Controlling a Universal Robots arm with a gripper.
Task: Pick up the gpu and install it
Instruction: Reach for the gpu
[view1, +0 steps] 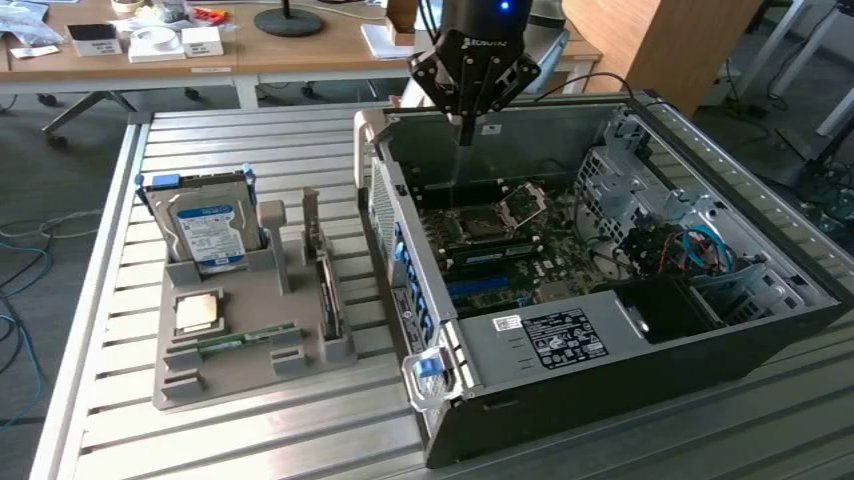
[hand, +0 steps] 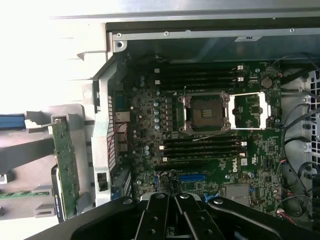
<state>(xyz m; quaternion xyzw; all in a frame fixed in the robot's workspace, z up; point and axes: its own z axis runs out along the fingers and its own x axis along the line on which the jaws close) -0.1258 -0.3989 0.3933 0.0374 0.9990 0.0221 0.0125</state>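
The gpu stands on edge in a slot of the grey holder, seen as a thin dark card. In the wrist view the gpu is a green card edge-on, just outside the case wall. My gripper hangs above the back of the open computer case, over the motherboard, well to the exterior view's right of the gpu. The gripper has its fingers pressed together with nothing between them. Below it lie the motherboard and a blue card slot.
The holder also carries a silver hard drive, a CPU chip and a narrow green RAM strip. Inside the case are the open CPU socket, drive cages and loose cables. Desks with clutter stand behind.
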